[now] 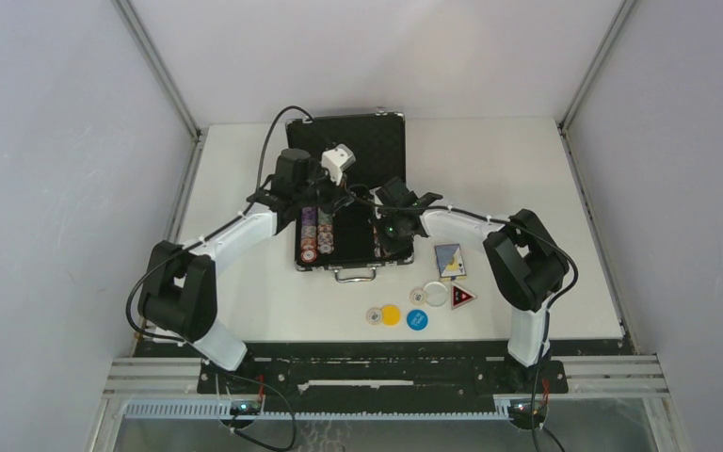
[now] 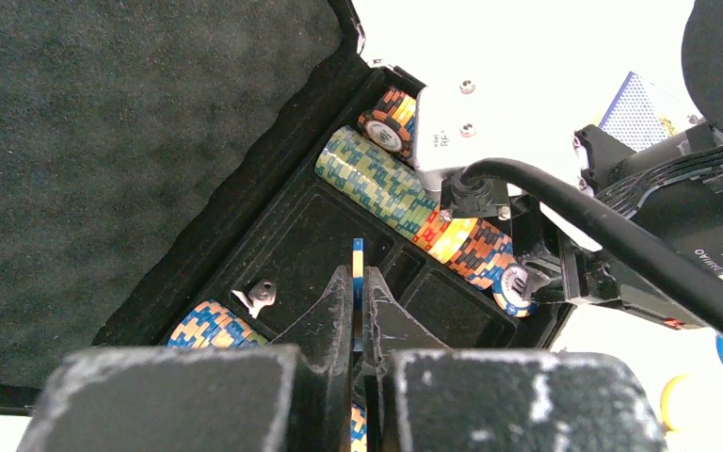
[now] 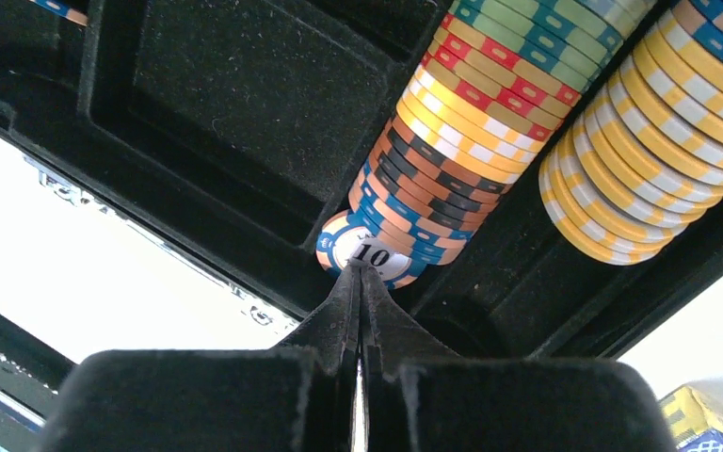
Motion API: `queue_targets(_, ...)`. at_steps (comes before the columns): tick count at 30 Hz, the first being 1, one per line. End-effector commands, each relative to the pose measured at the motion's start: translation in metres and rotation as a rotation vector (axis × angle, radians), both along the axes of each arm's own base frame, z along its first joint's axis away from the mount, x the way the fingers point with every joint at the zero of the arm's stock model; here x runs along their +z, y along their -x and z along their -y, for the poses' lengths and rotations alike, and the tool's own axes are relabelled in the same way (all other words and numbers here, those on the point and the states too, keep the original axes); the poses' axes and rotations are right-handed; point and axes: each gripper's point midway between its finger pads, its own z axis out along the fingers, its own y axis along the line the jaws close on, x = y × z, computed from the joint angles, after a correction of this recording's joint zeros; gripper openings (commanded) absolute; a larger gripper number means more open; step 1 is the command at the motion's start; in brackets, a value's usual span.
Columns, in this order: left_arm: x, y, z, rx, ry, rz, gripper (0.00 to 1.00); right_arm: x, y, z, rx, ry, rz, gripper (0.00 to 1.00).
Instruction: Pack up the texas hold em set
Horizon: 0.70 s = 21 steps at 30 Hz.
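Texas hold em set sits split between case and counter. Its briefcase [image 1: 377, 132] lies open in the upper middle of the overhead view. The lid is tipped back and lined with dark, pebbly foam [image 2: 104, 141]. The tray is moulded black plastic cut into rectangular recesses, with a metal handle [image 1: 358, 274] on its near edge. Chip rows [image 2: 405, 202] lie on their sides in the channels, stripe-edged discs packed face to face.

My left fingers [image 2: 344, 292] are clenched on a single chip [image 2: 358, 259], held edge-on over the tray's bare middle recess [image 2: 325, 231]. My right fingers [image 3: 353, 292] are pressed together with nothing between them, their tips touching the face of the end chip marked 10 [image 3: 369, 252].

At the right of the case the card deck [image 1: 449, 261] lies flat on the white counter [image 1: 245, 301]. Below the handle the triangle token [image 1: 462, 298] sits in a loose cluster with the round white button [image 1: 436, 294], blue button [image 1: 417, 319] and yellow button [image 1: 391, 314].

Both arms crowd the tray from either side. I see the widest open counter at the right of the case.
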Motion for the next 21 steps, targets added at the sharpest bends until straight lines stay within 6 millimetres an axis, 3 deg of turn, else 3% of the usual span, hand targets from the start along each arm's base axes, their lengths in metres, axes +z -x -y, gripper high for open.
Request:
queue_targets(1,0.021,0.0,0.0,-0.006,0.05,0.056,0.0,0.001,0.007,0.01,0.021,0.052,-0.021,0.0)
queue_targets(6,0.02,-0.001,-0.001,0.003,0.054,0.051,0.0,-0.013,0.012,0.009,0.032,0.08,-0.052,0.0)
queue_targets(21,0.016,-0.002,-0.003,0.009,0.059,0.04,0.0,-0.022,-0.016,0.001,-0.009,0.069,-0.011,0.0)
